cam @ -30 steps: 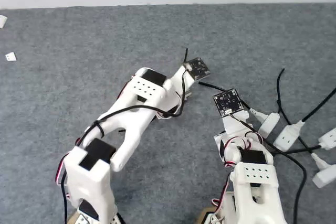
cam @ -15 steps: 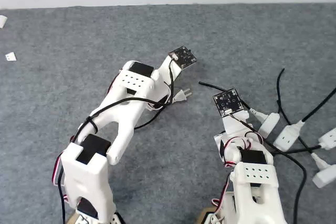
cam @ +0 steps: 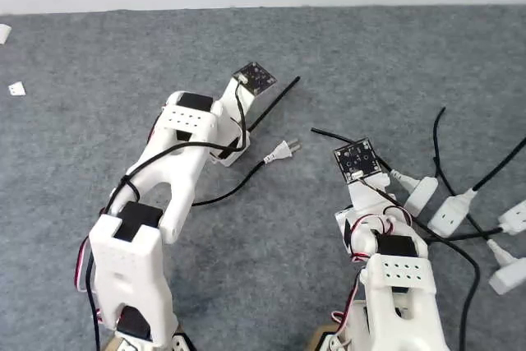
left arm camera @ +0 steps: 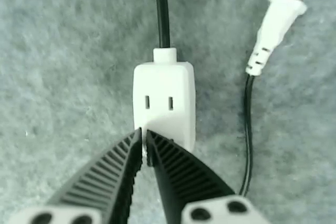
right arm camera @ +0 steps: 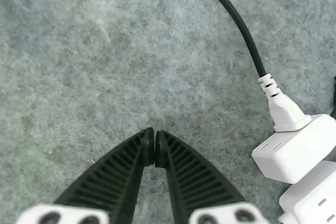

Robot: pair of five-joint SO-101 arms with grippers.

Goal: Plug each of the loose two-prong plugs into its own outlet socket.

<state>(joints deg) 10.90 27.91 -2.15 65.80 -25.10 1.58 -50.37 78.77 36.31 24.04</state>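
Left hand (left arm camera: 143,142): fingers pressed together, tips touching the edge of a white two-slot outlet socket (left arm camera: 164,100)
Loose white two-prong plug (left arm camera: 275,19): lies on the grey carpeted tabletop (left arm camera: 63,51), just beside that socket
Right hand (right arm camera: 154,150): closed, empty, over the tabletop

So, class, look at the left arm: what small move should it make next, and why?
Probably open the left gripper and shift it over the loose plug. Its jaws are shut at the edge of the socket, whose two slots are empty, while the plug lies free on the carpet beside it.
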